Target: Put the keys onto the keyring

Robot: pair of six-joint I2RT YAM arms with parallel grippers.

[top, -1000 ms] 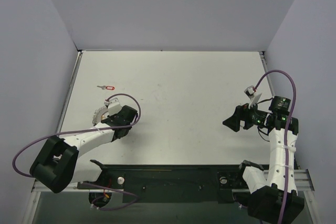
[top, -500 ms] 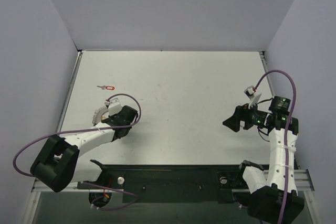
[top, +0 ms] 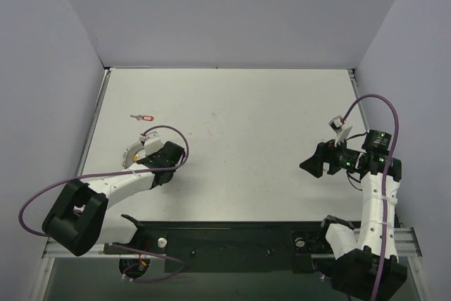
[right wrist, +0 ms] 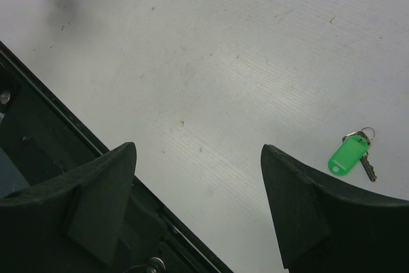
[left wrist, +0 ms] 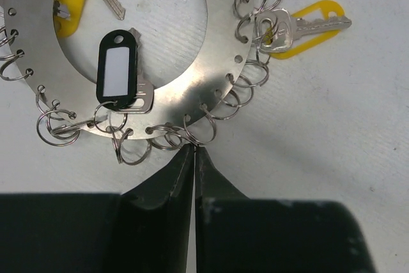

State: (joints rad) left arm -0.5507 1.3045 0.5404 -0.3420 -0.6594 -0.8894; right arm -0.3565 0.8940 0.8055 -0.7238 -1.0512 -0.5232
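Observation:
The keyring, a flat silvery plate ring edged with small split rings, lies on the white table at the left. It carries a black-tagged key and yellow-tagged keys. My left gripper has its jaws pressed almost together on one small split ring at the keyring's near rim. A red-headed key lies alone further back on the left. A green-headed key lies on the table just right of my right gripper. That gripper hovers wide open with nothing in it.
A black rail runs along the table's near edge below both arms, and it shows under the right gripper. Grey walls close in the table on the left, back and right. A purple cable loops beside the left arm.
The left jaws have closed in at the keyring's rim, and the keyring has shifted slightly. The right arm and its open jaws have stayed still.

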